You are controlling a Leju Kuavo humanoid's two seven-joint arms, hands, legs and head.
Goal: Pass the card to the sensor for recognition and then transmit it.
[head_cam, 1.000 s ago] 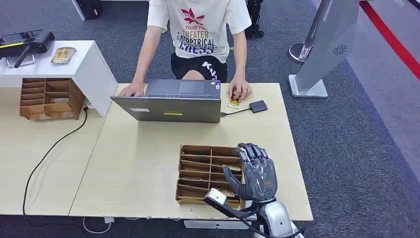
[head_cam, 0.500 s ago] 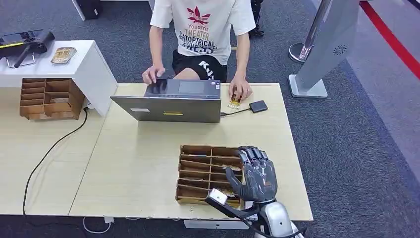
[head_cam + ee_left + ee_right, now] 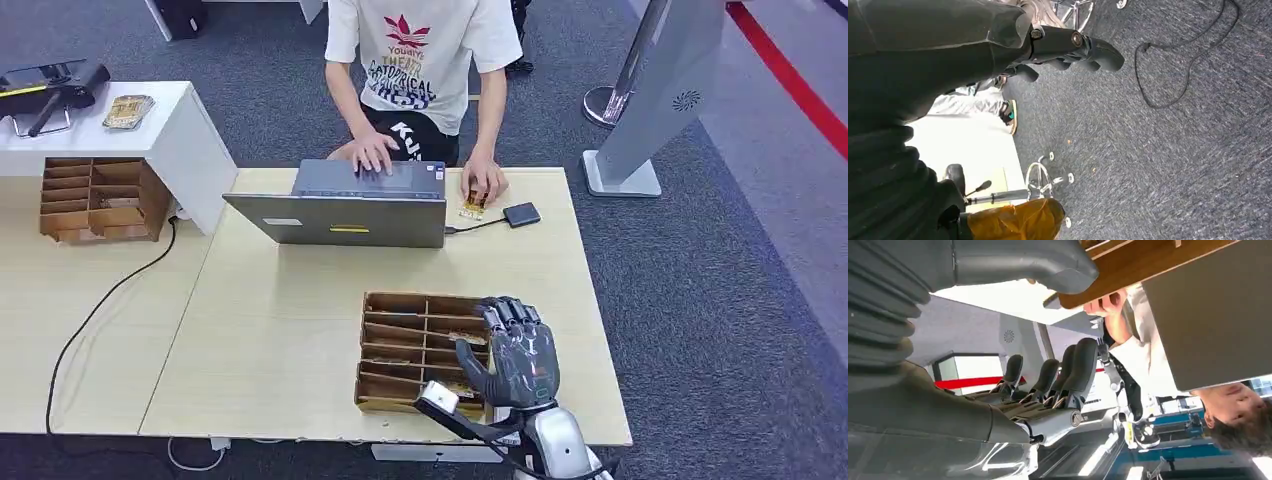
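1. Grey carpet surrounds a pale wooden bench [image 3: 300, 330] in the head view, with a white side table [image 3: 170, 125] at 10 o'clock.
2. At 5 o'clock on the bench the right hand [image 3: 520, 352] stands upright, fingers [image 3: 510, 312] extended and apart, thumb out to the side, holding nothing.
3. Its fingers overlap the 3 o'clock edge of a brown divided tray [image 3: 410, 350]; small cards lie in some slots, too small to read.
4. A second divided tray [image 3: 95, 198] sits at 9 o'clock, under the side table.
5. The left hand [image 3: 1068, 47] hangs over carpet, fingers extended, holding nothing.
6. At 12 o'clock a person's hand [image 3: 484, 183] rests on a card [image 3: 472, 208], just beside the dark sensor [image 3: 521, 214] and a laptop [image 3: 340, 205].
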